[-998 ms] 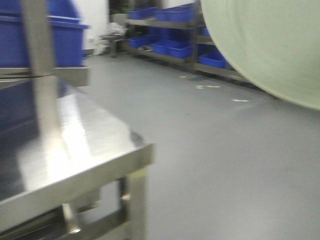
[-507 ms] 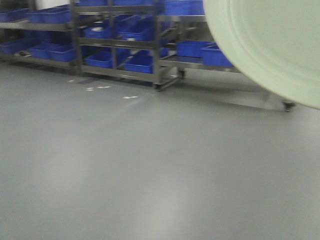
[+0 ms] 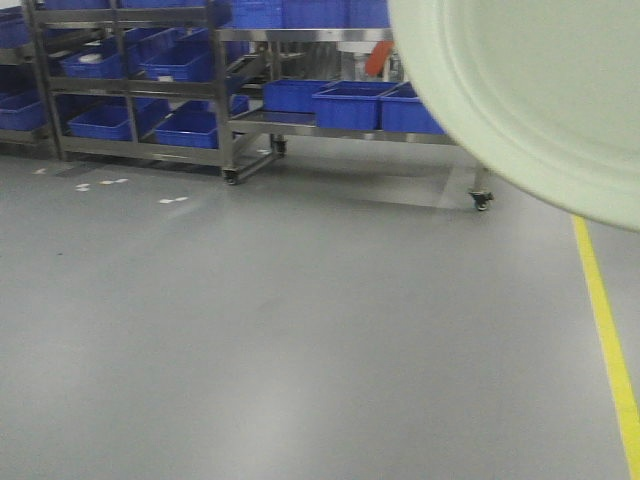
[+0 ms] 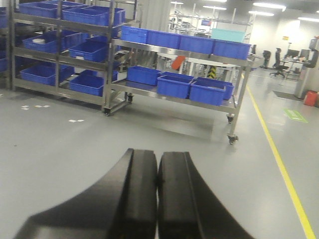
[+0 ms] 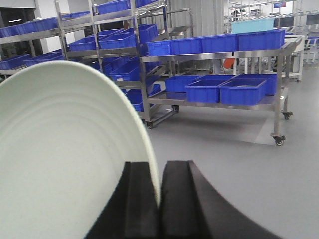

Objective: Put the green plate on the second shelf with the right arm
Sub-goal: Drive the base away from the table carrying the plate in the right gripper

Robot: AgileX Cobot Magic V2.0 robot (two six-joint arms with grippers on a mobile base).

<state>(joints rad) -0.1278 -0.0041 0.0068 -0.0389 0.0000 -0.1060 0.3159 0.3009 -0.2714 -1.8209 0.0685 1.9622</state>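
Shelves shifted left; green plate remains clamped.

Green plate is looking matt & smooth, no gloss, w/ faint concentric ridges on its face; mat'l can't be told. Right hand and left hand are showing black matt fingers, prob. plastic or rubber, smooth w/ a dull sheen. Racks are reading as bare brushed metal, catching light. Crates are looking like blue plastic, semi-gloss. Floor is showing a smooth grey coating w/ soft reflections; yellow line on it is looking flat, matt.
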